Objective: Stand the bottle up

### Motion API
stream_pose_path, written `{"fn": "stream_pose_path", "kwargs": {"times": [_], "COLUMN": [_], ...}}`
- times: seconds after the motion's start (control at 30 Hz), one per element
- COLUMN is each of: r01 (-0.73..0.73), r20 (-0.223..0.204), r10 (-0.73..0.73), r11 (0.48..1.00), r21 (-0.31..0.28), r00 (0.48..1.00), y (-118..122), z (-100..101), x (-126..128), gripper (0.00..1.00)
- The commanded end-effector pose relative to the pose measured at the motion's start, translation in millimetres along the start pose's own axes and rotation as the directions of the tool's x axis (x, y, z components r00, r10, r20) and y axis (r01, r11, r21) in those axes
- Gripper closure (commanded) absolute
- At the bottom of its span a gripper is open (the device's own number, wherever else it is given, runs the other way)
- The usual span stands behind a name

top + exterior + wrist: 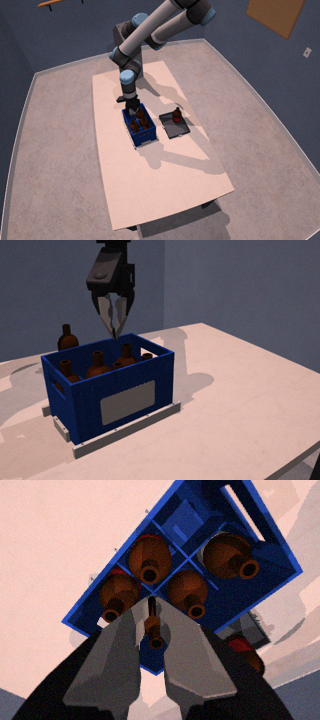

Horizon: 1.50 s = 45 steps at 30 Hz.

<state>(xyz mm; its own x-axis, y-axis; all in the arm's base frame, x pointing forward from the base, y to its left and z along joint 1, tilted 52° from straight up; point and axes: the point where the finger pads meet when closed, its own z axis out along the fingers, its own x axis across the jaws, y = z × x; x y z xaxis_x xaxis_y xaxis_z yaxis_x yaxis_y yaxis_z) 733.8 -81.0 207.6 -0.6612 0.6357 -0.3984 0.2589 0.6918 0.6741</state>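
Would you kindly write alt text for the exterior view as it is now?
A robot gripper, its jaws shut on nothing, points down over a blue crate of upright brown bottles. Another brown bottle shows behind the crate, and light bars line the crate's base.
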Motion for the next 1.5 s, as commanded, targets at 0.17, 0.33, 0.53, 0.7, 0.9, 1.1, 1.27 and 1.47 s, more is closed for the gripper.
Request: {"fn": "stream_pose_path", "kwargs": {"times": [0.17,0.33,0.53,0.7,0.9,1.1,1.27,1.47], "r01": [0.0,0.0,0.0,0.0,0.0,0.0,0.0,0.0], "r20": [0.001,0.001,0.001,0.001,0.002,0.002,0.002,0.002], "r10": [0.0,0.0,0.0,0.0,0.0,0.0,0.0,0.0], "r11": [1.0,1.0,1.0,1.0,1.0,1.0,1.0,1.0], "r21": [0.0,0.0,0.0,-0.001,-0.002,-0.003,-0.003,-0.003], "r00": [1.0,1.0,1.0,1.0,1.0,1.0,1.0,1.0], "y": [0,0,3,30,82,144,203,249], "z": [0,0,0,-1,-2,-3,-2,-3], "x": [0,0,2,26,70,123,172,211], "gripper": [1.0,1.0,1.0,1.0,1.0,1.0,1.0,1.0]}}
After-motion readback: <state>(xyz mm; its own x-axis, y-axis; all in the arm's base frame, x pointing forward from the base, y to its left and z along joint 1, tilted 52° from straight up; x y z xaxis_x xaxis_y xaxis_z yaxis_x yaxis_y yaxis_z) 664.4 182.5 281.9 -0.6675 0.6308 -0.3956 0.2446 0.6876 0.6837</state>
